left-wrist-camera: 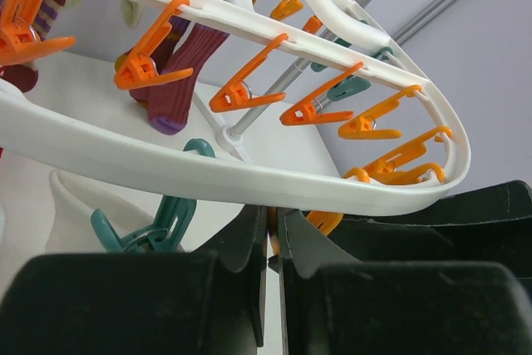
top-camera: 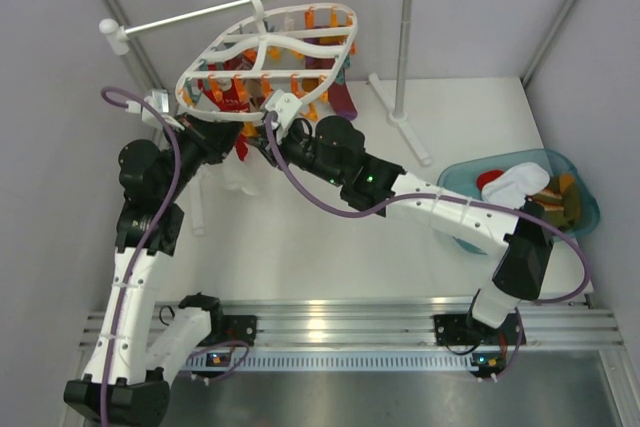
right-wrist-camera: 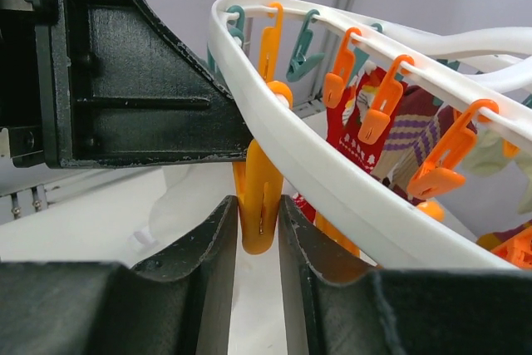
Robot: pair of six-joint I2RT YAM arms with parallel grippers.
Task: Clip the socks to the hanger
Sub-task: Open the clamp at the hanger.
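Top external view: the hanger (top-camera: 268, 52) hangs by its hook from the rod of a stand (top-camera: 403, 47) at the back of the worktop (top-camera: 330, 247). Several socks (top-camera: 342, 99) dangle from its clips, and more lie in a blue basin (top-camera: 582, 197) at the right edge. Both arms reach up under the hanger's near rim.

Left wrist view: the left fingers (left-wrist-camera: 253, 230) are clenched together just beneath the white rim. A sliver of orange shows in the slit between them, but the view is too tight to tell whether anything is truly pinched there. A teal clip (left-wrist-camera: 158, 226) hangs just to their left, and a maroon sock (left-wrist-camera: 179, 81) hangs further back among rows of orange clips.

Right wrist view: the right fingers (right-wrist-camera: 229, 222) are closing on an orange clip (right-wrist-camera: 259, 205) that hangs from the hanger's rim, one finger on each side of it. A red patterned sock (right-wrist-camera: 353, 135) and a striped one hang behind the rim.
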